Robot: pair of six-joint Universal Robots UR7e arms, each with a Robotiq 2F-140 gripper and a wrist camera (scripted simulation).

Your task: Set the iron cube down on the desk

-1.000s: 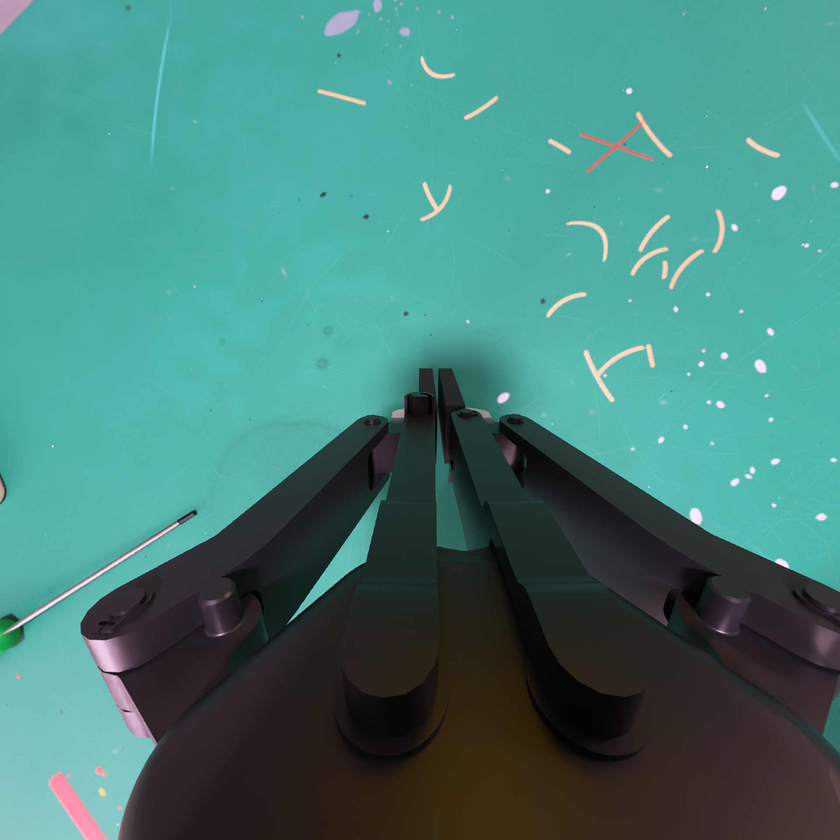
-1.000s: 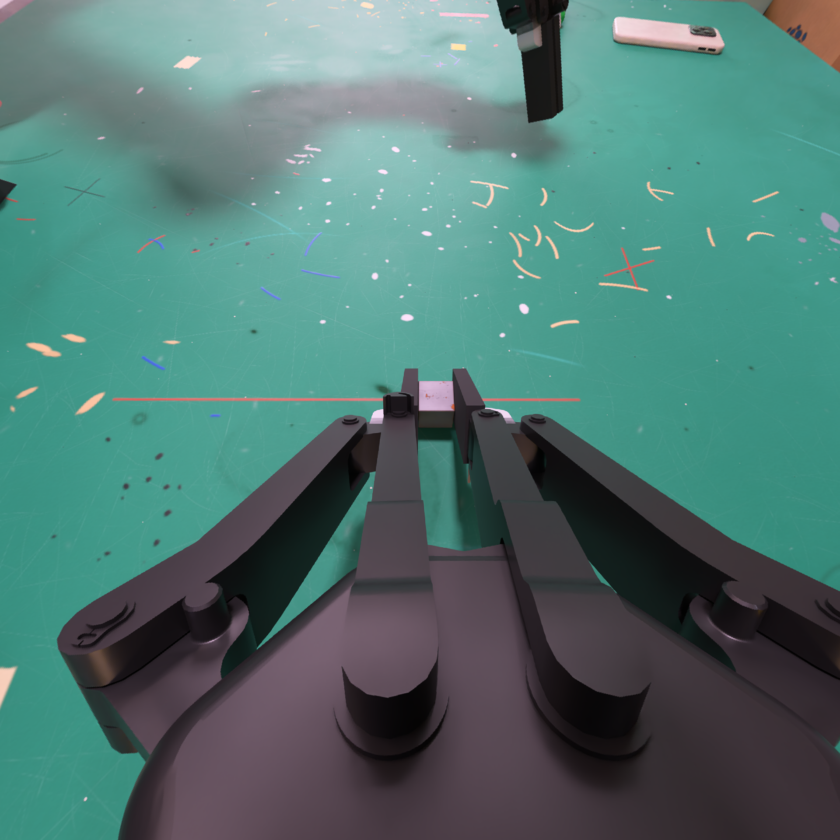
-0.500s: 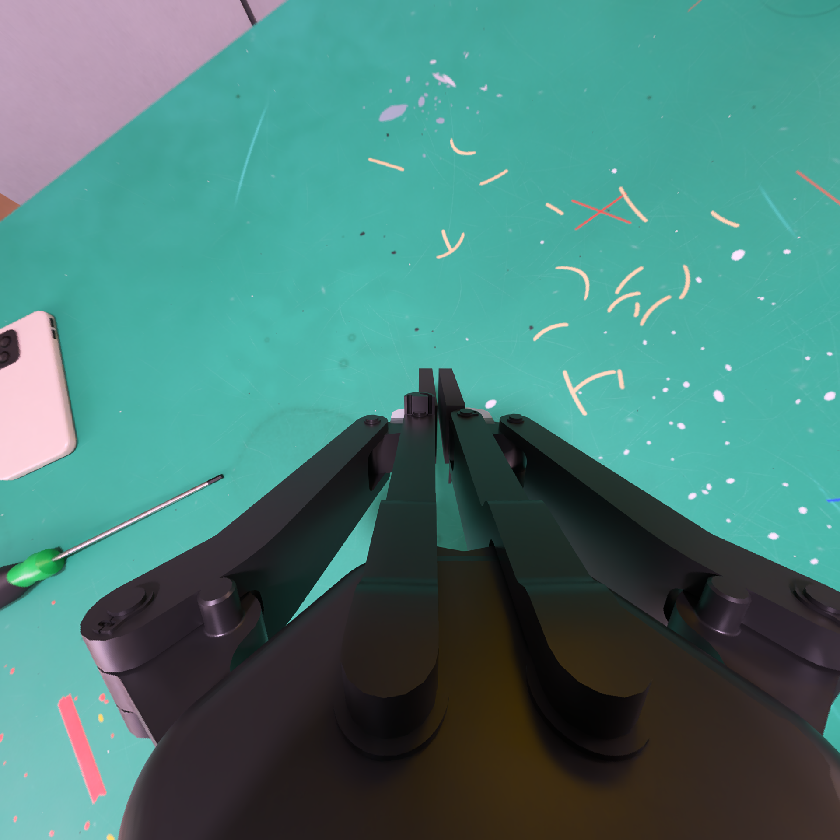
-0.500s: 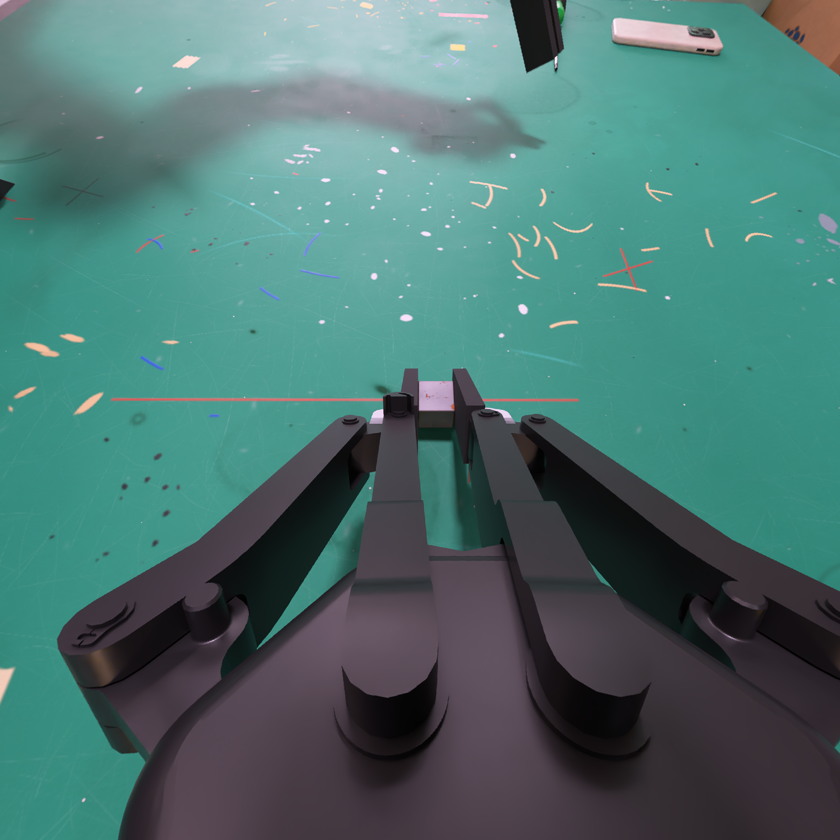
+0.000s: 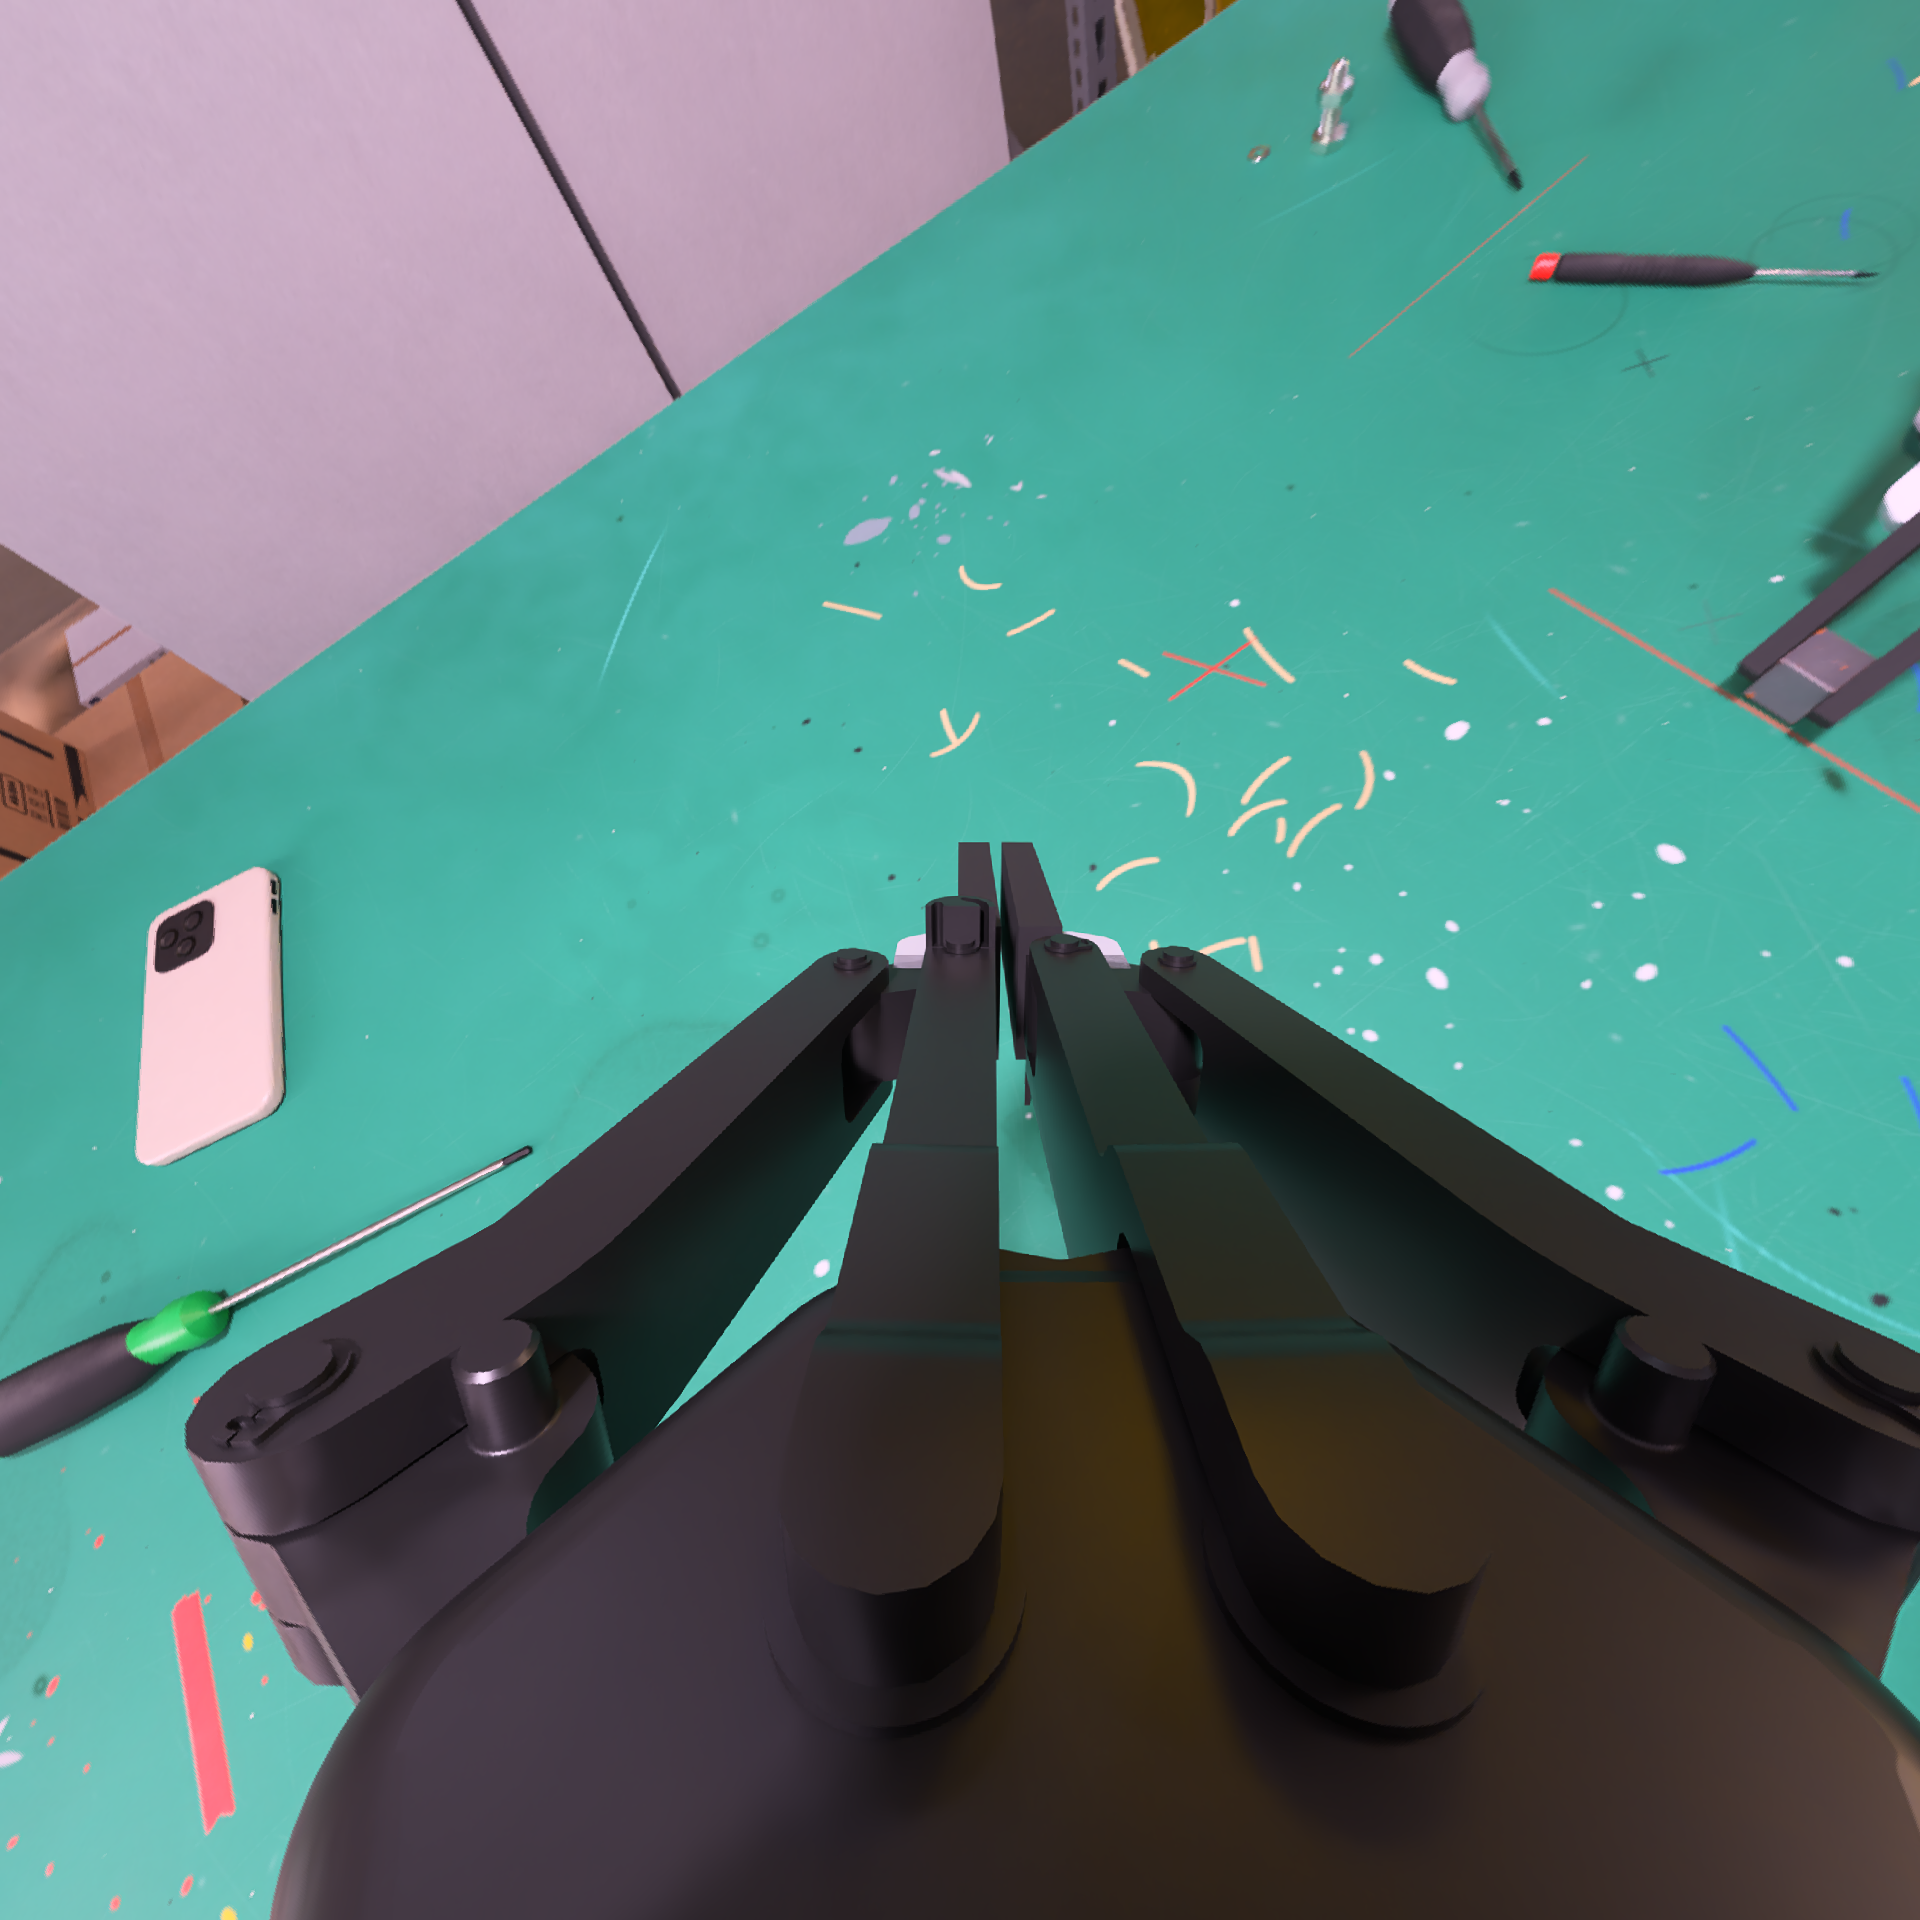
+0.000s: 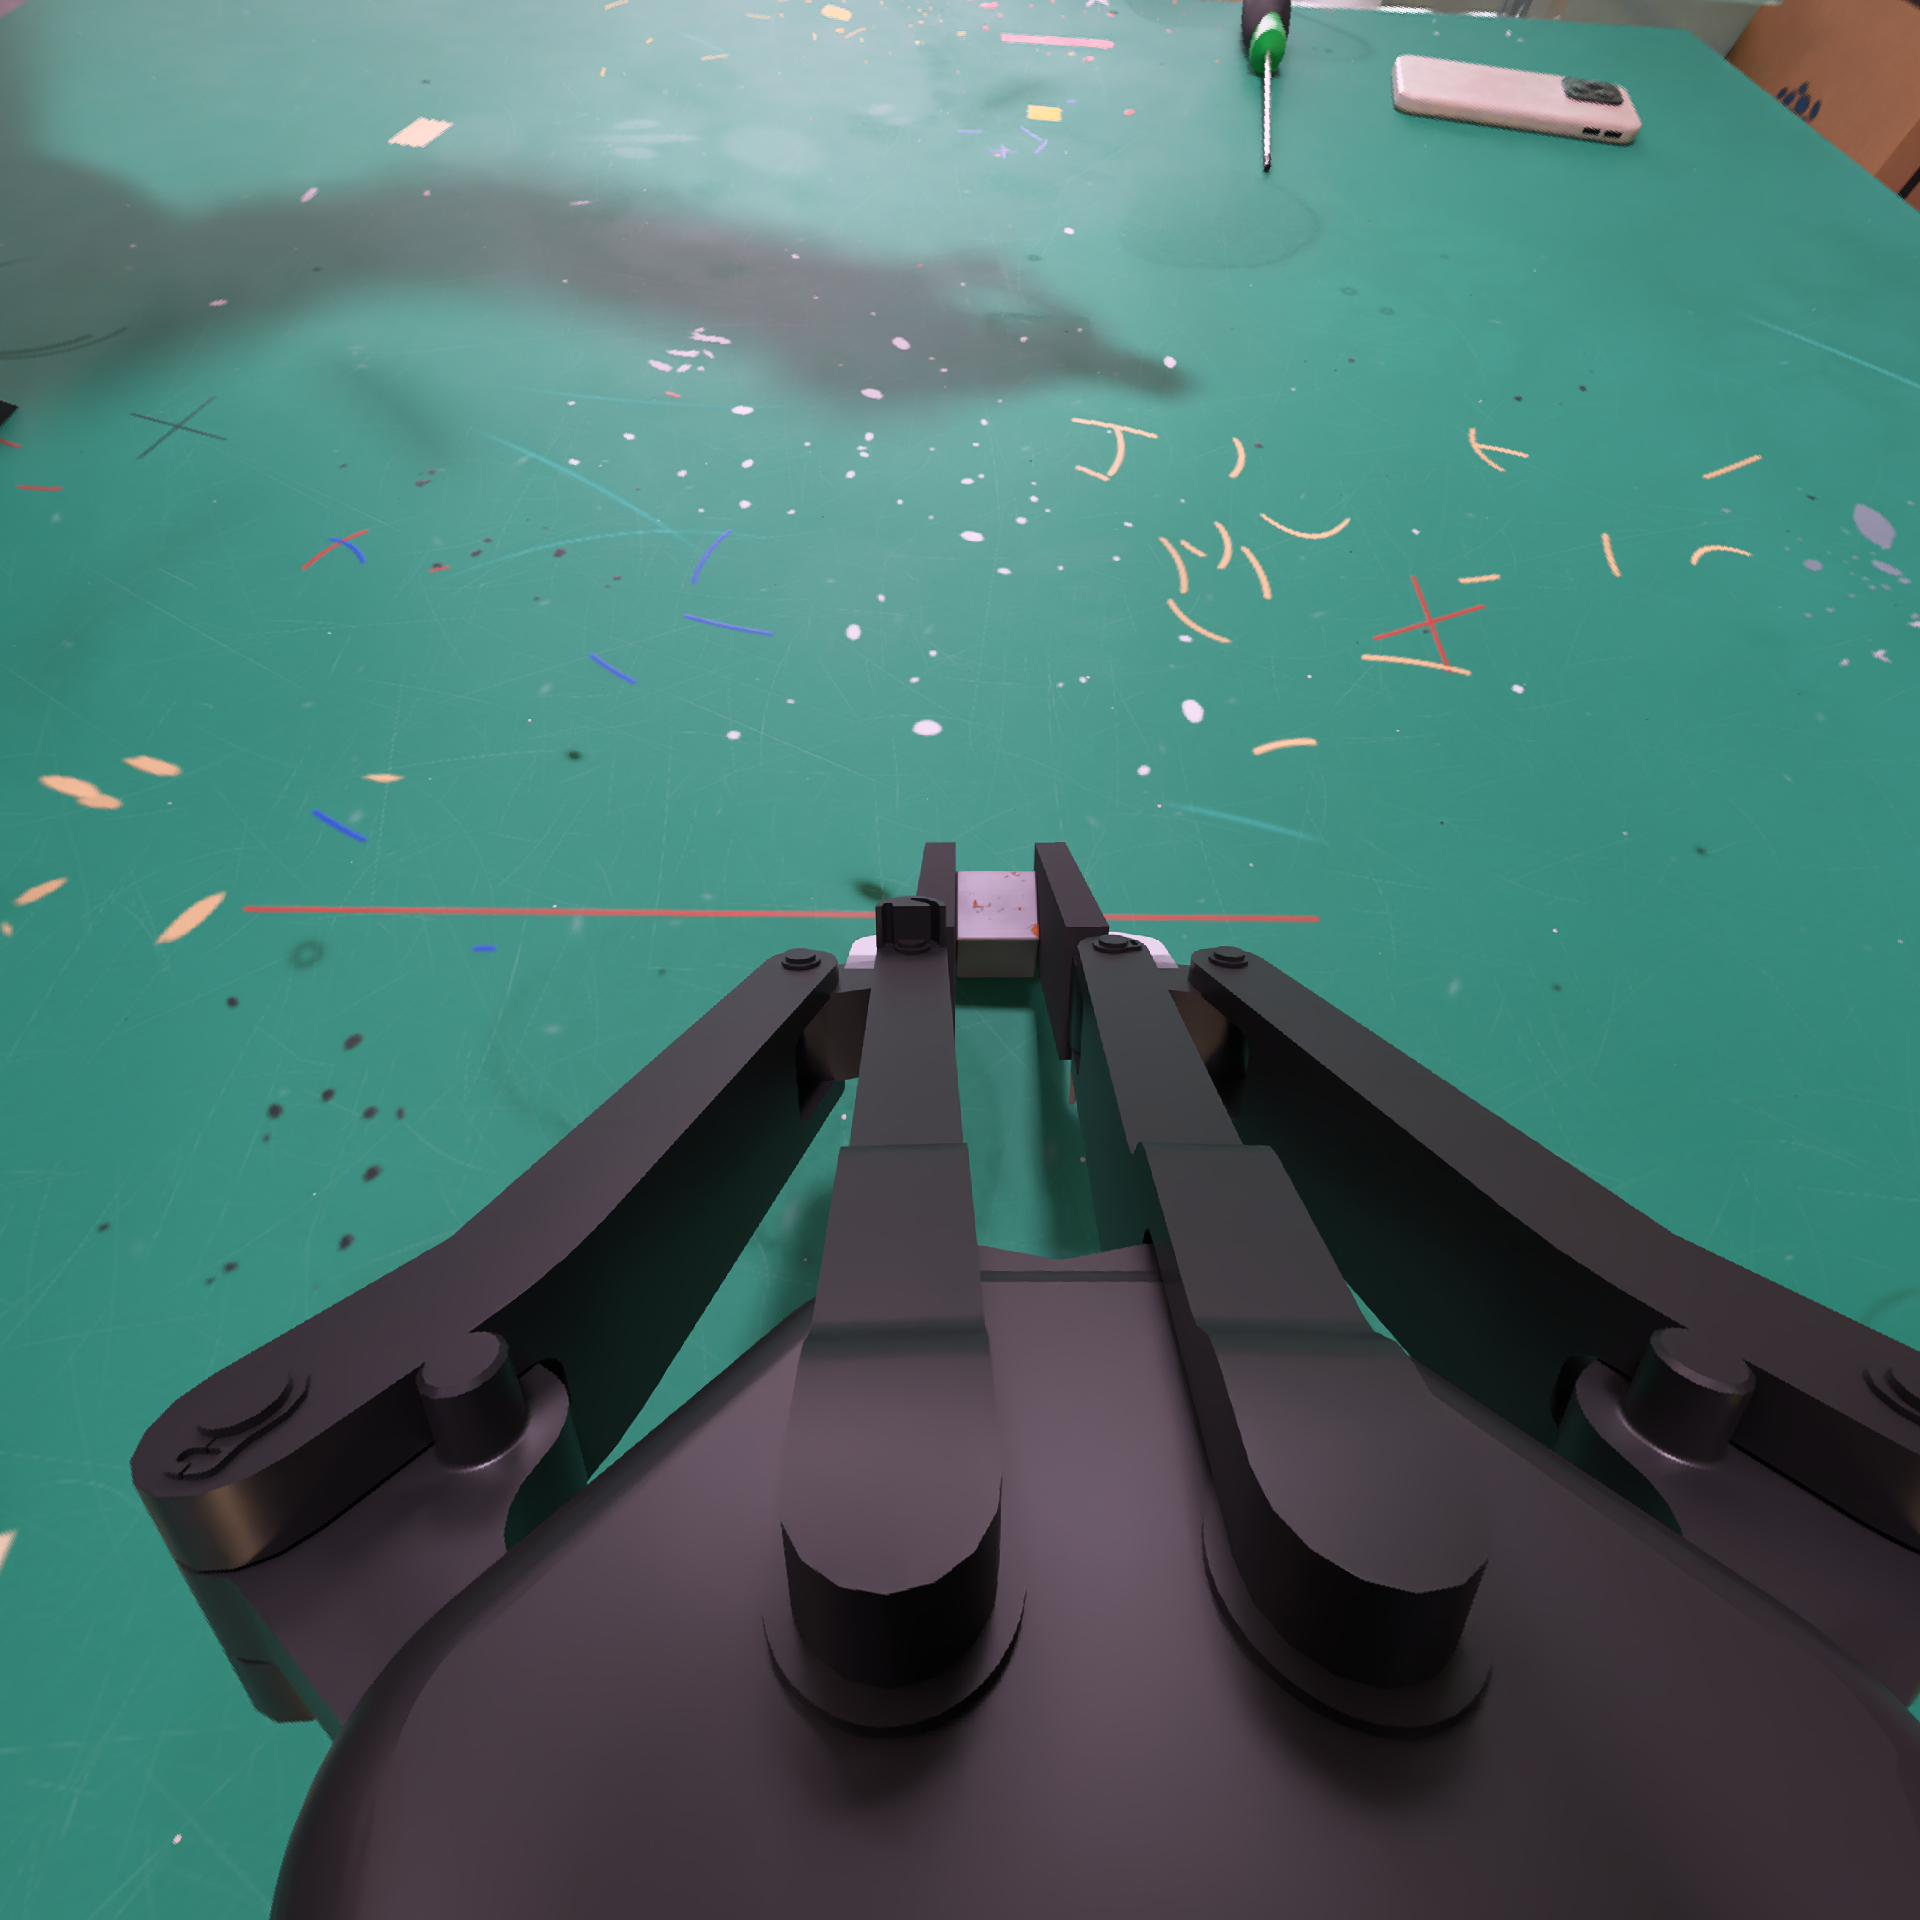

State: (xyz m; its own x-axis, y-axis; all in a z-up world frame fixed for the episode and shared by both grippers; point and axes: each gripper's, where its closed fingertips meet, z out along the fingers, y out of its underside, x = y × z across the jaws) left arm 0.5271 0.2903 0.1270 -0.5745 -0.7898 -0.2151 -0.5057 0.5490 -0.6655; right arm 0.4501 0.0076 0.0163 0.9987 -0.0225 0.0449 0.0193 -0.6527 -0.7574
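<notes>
My right gripper [image 6: 997, 878] is shut on a small grey iron cube [image 6: 995, 914] with rust specks, held low over the green desk [image 6: 727, 675]. The cube fills the gap between the fingertips. In the left wrist view the cube [image 5: 1808, 681] and the right gripper [image 5: 1813, 691] show at the far right, close to the desk [image 5: 520, 831]. My left gripper [image 5: 1000, 868] is shut and empty, raised high above the desk.
A white phone [image 5: 213, 1013] and a green-collared screwdriver [image 5: 239, 1314] lie at the left. A red-tipped screwdriver [image 5: 1683, 270], another screwdriver [image 5: 1455, 78] and a small metal part [image 5: 1332, 104] lie far right. The desk edge, a wall and cardboard boxes [image 5: 42, 790] are upper left.
My left gripper has risen and pulled back, out of the right wrist view; its shadow has spread. The right gripper and the cube have not moved.
</notes>
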